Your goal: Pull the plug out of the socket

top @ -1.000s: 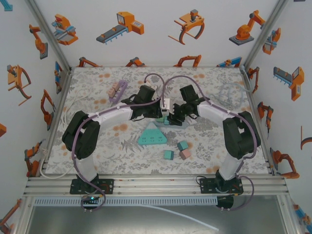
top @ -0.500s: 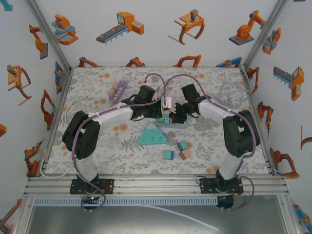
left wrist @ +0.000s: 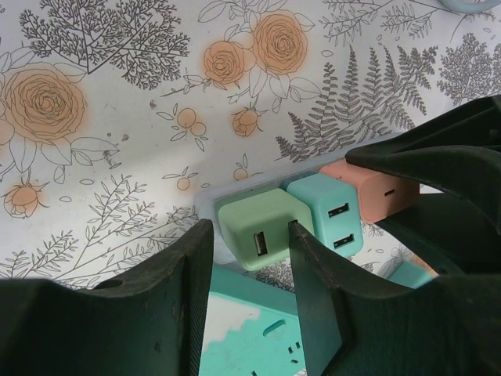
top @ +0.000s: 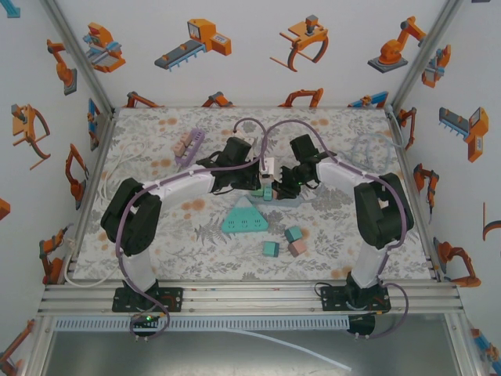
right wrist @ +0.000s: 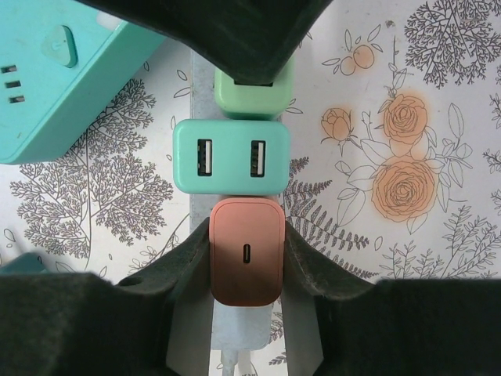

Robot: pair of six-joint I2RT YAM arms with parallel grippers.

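Hazard: right gripper (right wrist: 244, 262) is pinching salmon-pink plastic plug (right wrist: 245, 235) at end of pale grey power strip (right wrist: 202, 86); left gripper (left wrist: 249, 239) is straddling its mint-green plug (left wrist: 270, 219), clamp I cannot tell; strip risking lifting.

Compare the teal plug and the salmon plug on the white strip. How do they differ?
The teal plug is wide with two rectangular ports; the salmon plug is narrower with one small oval port. The right claw grips the salmon plug by its sides, while the teal plug is not between its fingers. Both are rounded blocks seated next to each other in the white strip.
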